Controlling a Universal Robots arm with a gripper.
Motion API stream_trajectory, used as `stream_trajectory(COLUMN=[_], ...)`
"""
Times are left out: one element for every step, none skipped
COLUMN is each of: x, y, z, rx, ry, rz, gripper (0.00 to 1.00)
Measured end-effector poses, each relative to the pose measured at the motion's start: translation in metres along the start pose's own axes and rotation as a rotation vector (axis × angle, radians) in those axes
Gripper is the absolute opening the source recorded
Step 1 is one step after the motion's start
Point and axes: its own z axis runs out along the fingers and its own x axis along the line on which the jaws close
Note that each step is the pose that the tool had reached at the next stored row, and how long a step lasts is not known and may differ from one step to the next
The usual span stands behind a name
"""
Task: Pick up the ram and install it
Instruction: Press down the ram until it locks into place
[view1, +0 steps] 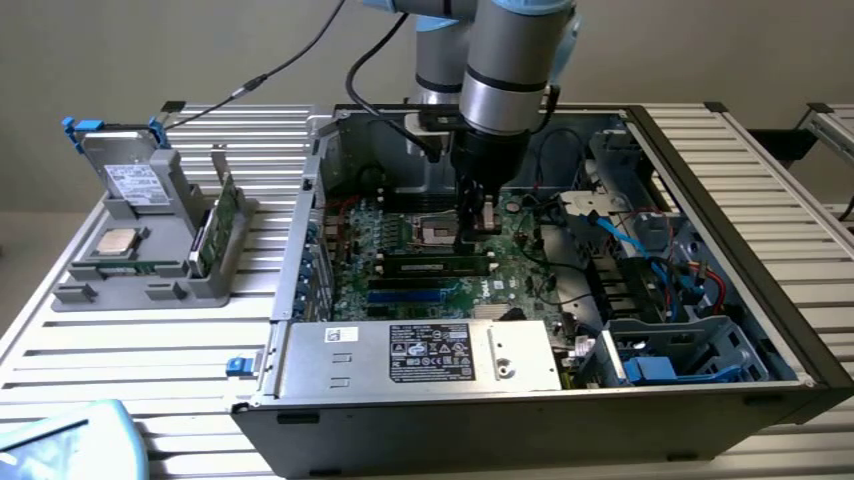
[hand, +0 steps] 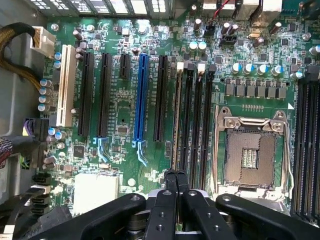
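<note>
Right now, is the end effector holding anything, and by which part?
Nothing looks held. The end effector is shut, fingers together with nothing between them, tips above one end of the ram, which sits edge-up in a motherboard slot.

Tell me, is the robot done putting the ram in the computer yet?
Nearly, it seems. Done: the ram already stands on edge in a slot on the motherboard, next to the empty processor socket. In hand: the gripper is shut, its tips right at one end of the ram, gripping nothing. Left: I can't tell whether the ram is clicked fully in.
</note>
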Motion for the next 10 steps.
stream_trajectory(x=[-0.0002,-0.0003,-0.0005,-0.0006,-0.0007,-0.0007,-0.0007,-0.0007,-0.0007,-0.0007], y=[-0.0003,-0.0005,-0.0008,-0.0010,-0.0011,-0.0012,-0.0012,-0.0012,-0.0012,-0.0013], z=[0.0019,0.0036,0.0053,0.0067,0.0078,0.0084,0.0087,0.0087,0.0088,0.0089], rx=[0.0004,0.0007,0.0013,0.0016,0.0019,0.0018,0.0018,0.0017,0.0018,0.0018], ry=[-0.0001,-0.0001,-0.0002,0.0000,0.0000,0.0002,0.0003,0.0005,0.0005,0.0002], rz=[0.000,0.000,0.000,0.000,0.000,0.000,0.000,0.000,0.000,0.000], gripper=[0.10,0.10,0.10,0.10,0.10,0.10,0.10,0.10,0.10,0.10])
